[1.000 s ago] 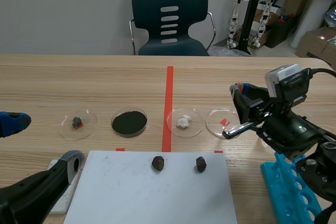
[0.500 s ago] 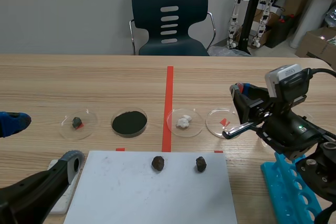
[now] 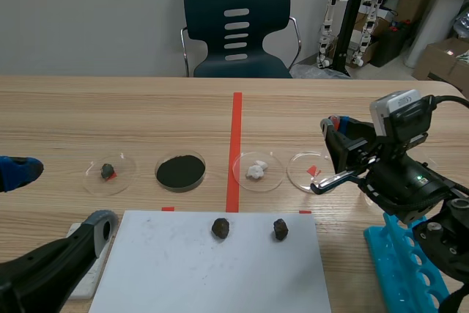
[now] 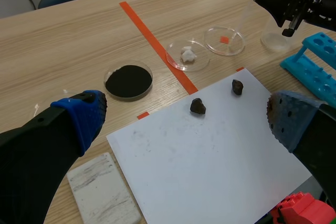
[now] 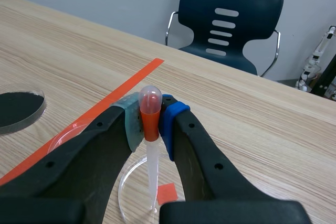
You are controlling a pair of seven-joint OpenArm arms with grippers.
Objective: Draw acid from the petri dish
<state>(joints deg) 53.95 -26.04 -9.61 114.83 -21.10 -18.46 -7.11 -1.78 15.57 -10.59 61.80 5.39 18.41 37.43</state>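
Note:
My right gripper [image 5: 151, 121] is shut on a plastic dropper [image 5: 150, 129] with a clear bulb and an orange-red collar. The dropper hangs upright, its thin tip down inside a clear petri dish [image 5: 128, 179] that stands over a red tape square. In the scene view the same dish [image 3: 309, 171] lies right of the red line, with the right gripper [image 3: 335, 137] just above its right side. My left gripper [image 4: 184, 119] is open at the left of a white sheet [image 4: 210, 156], holding nothing.
Left of the clear dish stand dishes with a white lump [image 3: 257, 170], black powder [image 3: 180, 171] and a dark stone [image 3: 108, 173]. Two dark stones [image 3: 220, 228] [image 3: 280, 229] lie on the sheet. A blue tube rack [image 3: 410, 269] is at the right, a white block [image 4: 102, 192] at the left.

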